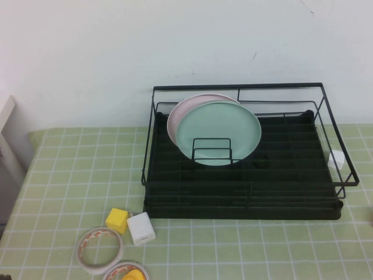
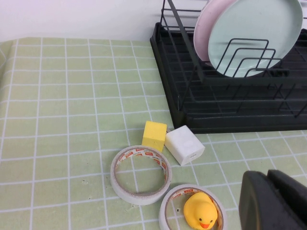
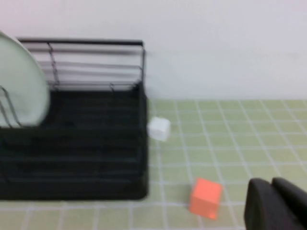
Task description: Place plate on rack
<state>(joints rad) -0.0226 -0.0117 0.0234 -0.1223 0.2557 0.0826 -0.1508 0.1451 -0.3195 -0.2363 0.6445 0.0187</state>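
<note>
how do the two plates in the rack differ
The mint-green plate stands in front, its face in full view; the pink plate stands behind it, mostly hidden. The small wire holder crosses the green plate's lower part. Both are round, plain, near upright in the rack. Neither gripper touches them.

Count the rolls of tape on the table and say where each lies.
2. One tape roll lies flat in front of the yellow block and white cube; the other tape roll, nearer the left gripper, rings a rubber duck.
</note>
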